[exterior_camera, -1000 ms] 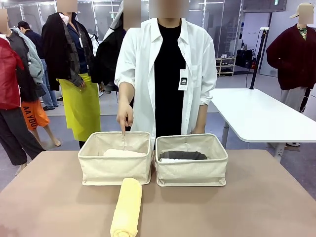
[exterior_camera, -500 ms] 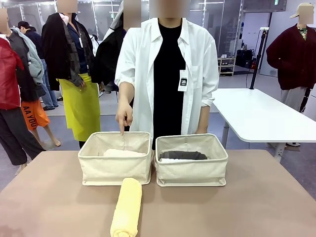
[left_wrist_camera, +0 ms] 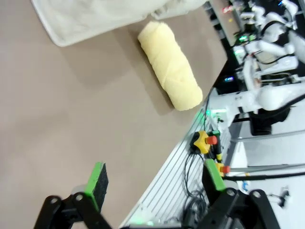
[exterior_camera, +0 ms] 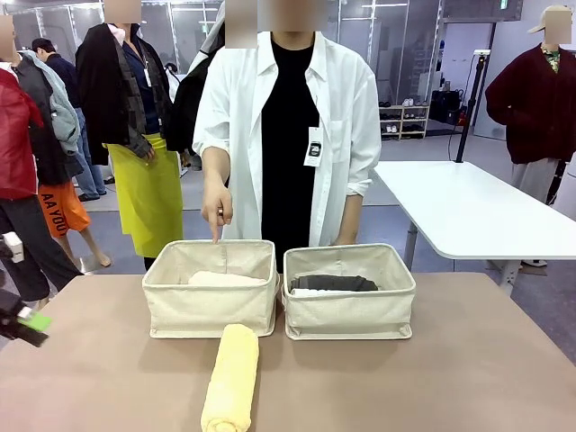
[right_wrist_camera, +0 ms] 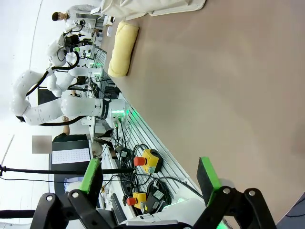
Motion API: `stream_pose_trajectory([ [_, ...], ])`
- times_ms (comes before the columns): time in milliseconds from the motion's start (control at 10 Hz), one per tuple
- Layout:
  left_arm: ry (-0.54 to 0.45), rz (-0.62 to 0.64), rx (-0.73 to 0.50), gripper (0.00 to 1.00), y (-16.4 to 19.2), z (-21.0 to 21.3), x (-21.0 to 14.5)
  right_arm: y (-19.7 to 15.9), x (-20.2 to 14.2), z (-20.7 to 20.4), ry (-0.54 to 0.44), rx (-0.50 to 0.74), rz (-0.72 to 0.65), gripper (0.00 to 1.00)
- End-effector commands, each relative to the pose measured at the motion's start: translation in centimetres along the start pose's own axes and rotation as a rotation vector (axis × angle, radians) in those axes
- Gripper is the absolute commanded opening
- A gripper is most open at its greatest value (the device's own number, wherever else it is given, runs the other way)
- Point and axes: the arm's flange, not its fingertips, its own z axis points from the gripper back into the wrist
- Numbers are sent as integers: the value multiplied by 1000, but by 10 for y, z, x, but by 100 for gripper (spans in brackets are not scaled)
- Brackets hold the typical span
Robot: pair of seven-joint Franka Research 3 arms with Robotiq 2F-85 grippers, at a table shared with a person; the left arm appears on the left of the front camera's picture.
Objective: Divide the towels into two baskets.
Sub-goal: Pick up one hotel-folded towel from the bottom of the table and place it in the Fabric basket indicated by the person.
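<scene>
Yellow towel beyond left pincer

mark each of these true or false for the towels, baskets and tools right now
1. The yellow towel lies on the table in front of the left basket. True.
2. The right basket holds nothing. False: a dark grey towel lies over a white one inside it.
3. The left tool grips the yellow towel. False: it is open, and the towel lies apart from it.
4. The person's hand points down at the left basket. True.
5. The right tool is open. True.
</scene>
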Motion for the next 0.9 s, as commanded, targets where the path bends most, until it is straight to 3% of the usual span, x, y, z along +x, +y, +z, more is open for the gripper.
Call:
stream_pose_trajectory([
  [0,-34,-1,64,100,-44,-35,-2,4,-4,2,12,-7,6,100],
  [200,-51,8,125,100,-74,-72,8,4,-4,2,12,-7,6,100],
  [800,95,30,281,100,-133,-172,42,4,-4,2,12,-7,6,100],
])
